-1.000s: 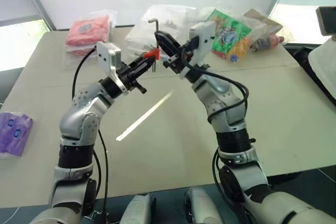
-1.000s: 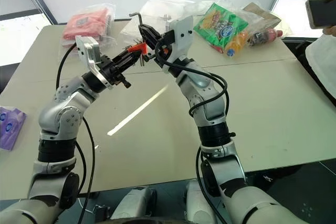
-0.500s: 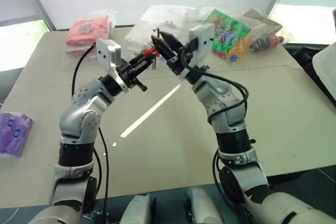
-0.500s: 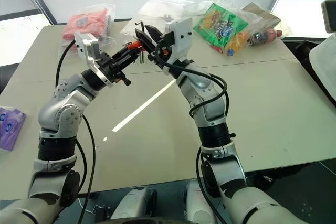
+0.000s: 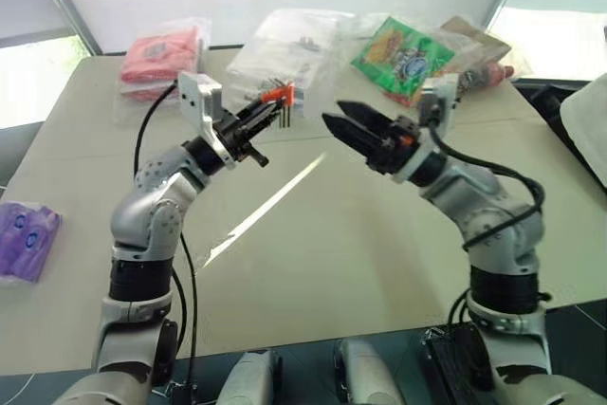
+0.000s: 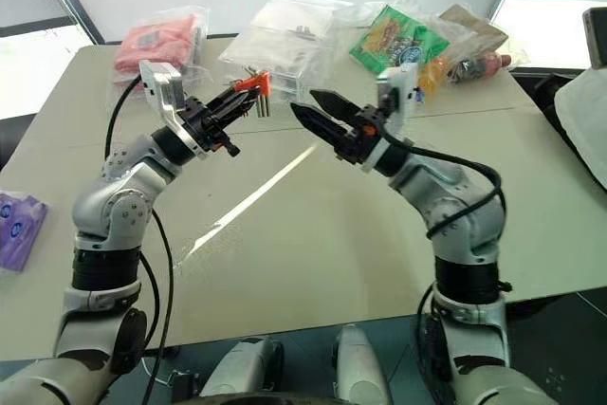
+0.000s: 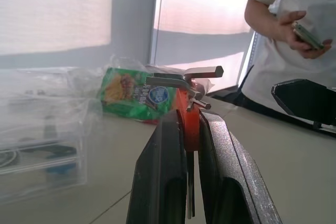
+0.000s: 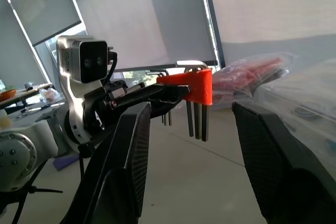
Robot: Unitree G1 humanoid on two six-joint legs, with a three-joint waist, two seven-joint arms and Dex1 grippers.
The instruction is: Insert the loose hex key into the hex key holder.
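So the right gripper (image 5: 334, 120) has just let go and backed off toward the robot's right. A second ago it was pressed up against the hex key holder (image 5: 277, 94) with a loose hex key pinched in its fingers; now its fingers stand apart with nothing between them, a clear gap away from the holder. The left gripper (image 5: 266, 112) hasn't budged and is clamped tight on the orange holder, holding it up in the air over the counter (image 5: 313, 234) with the grey keys hanging down out of it. In the right wrist view there's a row of keys seated in the block, so my read is the loose one went in and the job is basically done, though I can't pick out which key it was. Surface is a pale beige counter with a streak of sunlight, bagged stuff piled at the far edge, white blinds behind, and a person (image 7: 294, 24) with a phone off to the right.
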